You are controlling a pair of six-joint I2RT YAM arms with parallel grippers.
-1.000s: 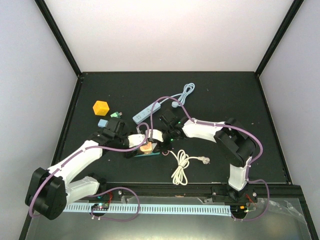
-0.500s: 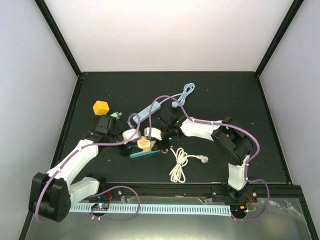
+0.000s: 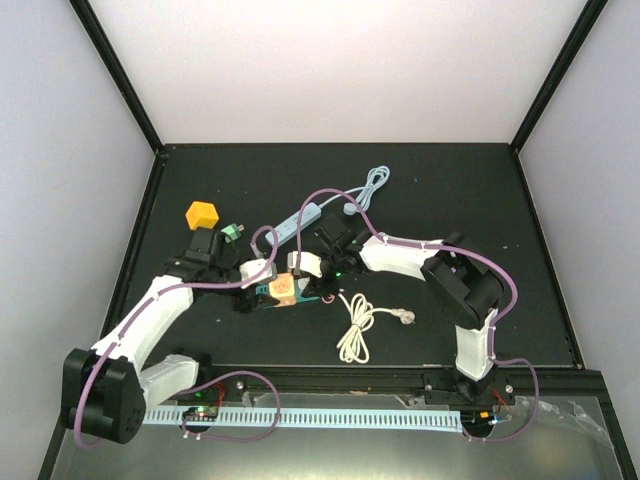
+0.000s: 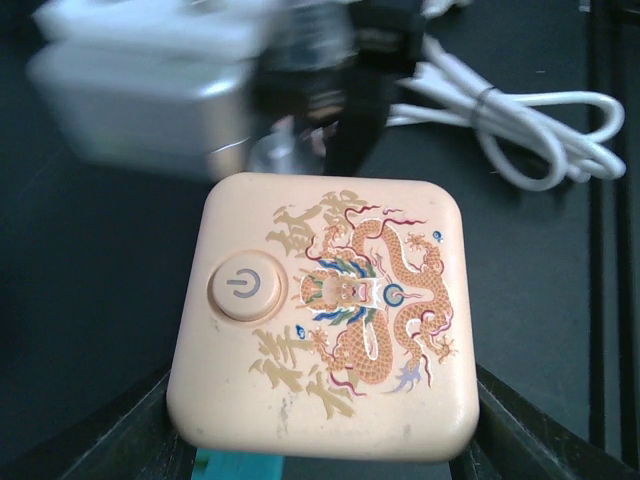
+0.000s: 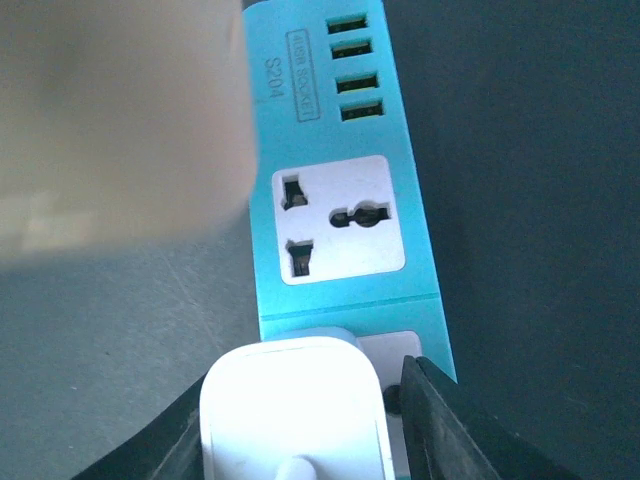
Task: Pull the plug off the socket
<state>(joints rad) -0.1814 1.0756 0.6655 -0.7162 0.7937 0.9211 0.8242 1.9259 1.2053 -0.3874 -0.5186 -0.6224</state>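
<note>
A teal socket strip (image 5: 410, 150) lies on the black table, with a beige dragon-printed switch block (image 4: 320, 310) held above it. My left gripper (image 4: 325, 435) is shut on that block, one finger (image 4: 150, 435) on each side; from above it is at centre-left (image 3: 268, 293). A white plug (image 5: 290, 400) sits over the strip's end socket, next to a free universal socket (image 5: 335, 220). My right gripper (image 5: 300, 425) is shut on the plug, which also shows in the top view (image 3: 303, 263). Its prongs are hidden.
A coiled white cord (image 3: 354, 330) lies right of the strip. A white power strip (image 3: 300, 222) with a pale blue cable (image 3: 372, 183) lies behind. An orange cube (image 3: 202, 214) and a small green piece (image 3: 232, 232) sit at the left.
Both grippers, the teal strip and the plug have shifted left and slightly away from the arms. The coiled white cord has been dragged left with them.
</note>
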